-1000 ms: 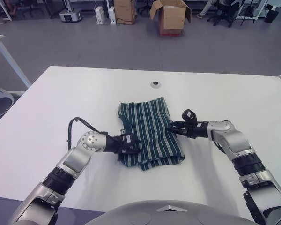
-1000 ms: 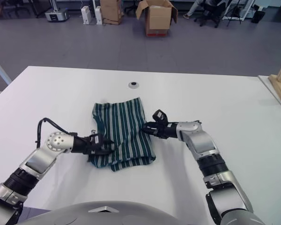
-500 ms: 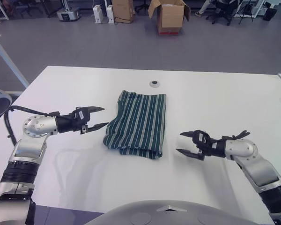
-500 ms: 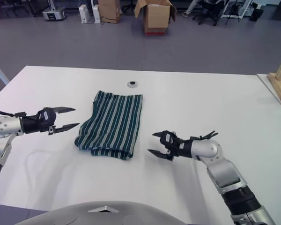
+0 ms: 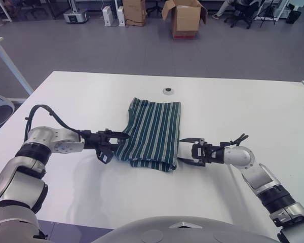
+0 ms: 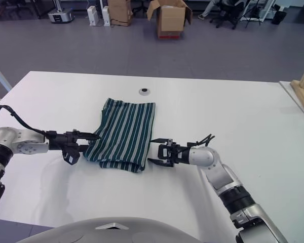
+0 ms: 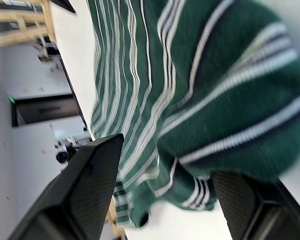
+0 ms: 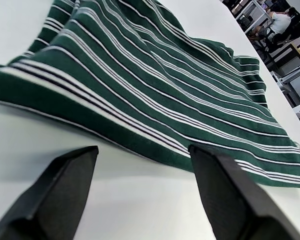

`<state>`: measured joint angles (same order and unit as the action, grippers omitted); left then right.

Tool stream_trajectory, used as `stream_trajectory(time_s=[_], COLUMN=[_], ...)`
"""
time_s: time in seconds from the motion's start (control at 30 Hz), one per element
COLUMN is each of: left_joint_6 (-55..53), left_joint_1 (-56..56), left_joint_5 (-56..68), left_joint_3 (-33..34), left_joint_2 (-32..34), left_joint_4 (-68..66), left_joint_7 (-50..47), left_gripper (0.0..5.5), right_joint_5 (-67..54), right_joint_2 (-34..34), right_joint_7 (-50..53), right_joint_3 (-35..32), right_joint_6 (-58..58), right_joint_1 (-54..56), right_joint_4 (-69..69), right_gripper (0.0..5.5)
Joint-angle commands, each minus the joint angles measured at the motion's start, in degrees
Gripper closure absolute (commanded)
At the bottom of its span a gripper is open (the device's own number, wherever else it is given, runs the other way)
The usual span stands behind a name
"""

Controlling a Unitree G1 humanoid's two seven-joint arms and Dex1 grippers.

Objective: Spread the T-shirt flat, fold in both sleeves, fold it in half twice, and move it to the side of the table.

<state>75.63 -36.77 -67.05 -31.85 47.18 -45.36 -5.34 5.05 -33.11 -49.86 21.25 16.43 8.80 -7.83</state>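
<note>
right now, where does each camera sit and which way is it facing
Left eye view: on the head, looking forward and down at the table and folded T-shirt; both arms show, left gripper and right gripper open beside it.
Right eye view: beside it, same scene.
Left wrist view: left wrist, close on the shirt's edge between its own fingers.
Right wrist view: right wrist, low over the table, facing the shirt's edge past its own fingers.
Shared: all four show the T-shirt.
</note>
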Motion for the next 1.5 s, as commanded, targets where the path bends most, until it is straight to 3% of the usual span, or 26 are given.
stream_trajectory(time_s=[0.03,0.2,0.47,0.63,0.73,0.93,1.1,1.17,1.23,1.5], left_joint_6=[0.40,4.37,10.52,7.43,5.41,1.62,-20.43,-38.78,-53.62,-84.94], left_joint_1=[-0.93,-2.06,0.17,4.17,6.89,11.26,17.87,21.07,22.47,20.07], left_joint_5=[-12.31,-11.39,10.54,22.42,29.92,50.35,80.96,95.60,106.28,116.45], left_joint_3=[-12.66,-22.03,-21.84,-20.63,-19.99,-21.05,-22.36,-21.71,-18.25,-3.92], left_joint_2=[-3.67,-7.55,-13.32,-13.34,-13.35,-10.38,-2.52,7.41,11.79,8.50], left_joint_4=[0.23,-4.53,-17.38,-18.98,-19.35,-14.50,9.91,29.34,40.89,44.28], left_joint_7=[-7.29,-5.51,7.32,17.50,23.45,38.58,61.06,69.99,74.07,78.21], left_gripper=[2.57,2.57,4.13,4.65,5.00,5.43,5.45,5.47,5.47,5.48], right_joint_5=[1.54,2.42,0.77,-0.19,-4.00,-14.75,-20.86,-24.77,-28.62,-45.35], right_joint_2=[1.04,1.02,0.56,-0.66,-1.61,-3.03,-4.24,-7.15,-9.15,-9.37], right_joint_7=[-2.58,-6.76,-8.54,-8.79,-10.64,-13.89,-14.50,-16.26,-17.41,-18.79], right_joint_3=[2.38,5.54,5.08,3.81,2.89,0.80,-0.70,-1.24,-1.96,-7.67], right_joint_6=[2.01,3.25,2.78,2.77,-2.89,-23.98,-37.64,-45.54,-52.44,-75.11], right_joint_1=[3.65,5.42,4.67,3.47,1.42,-2.10,-2.13,-2.78,-2.93,5.26], right_joint_4=[-2.49,-2.76,-2.58,-1.91,3.11,17.00,22.91,26.65,28.97,27.85], right_gripper=[2.13,2.13,3.72,4.72,5.28,5.35,5.35,5.35,5.35,5.35])
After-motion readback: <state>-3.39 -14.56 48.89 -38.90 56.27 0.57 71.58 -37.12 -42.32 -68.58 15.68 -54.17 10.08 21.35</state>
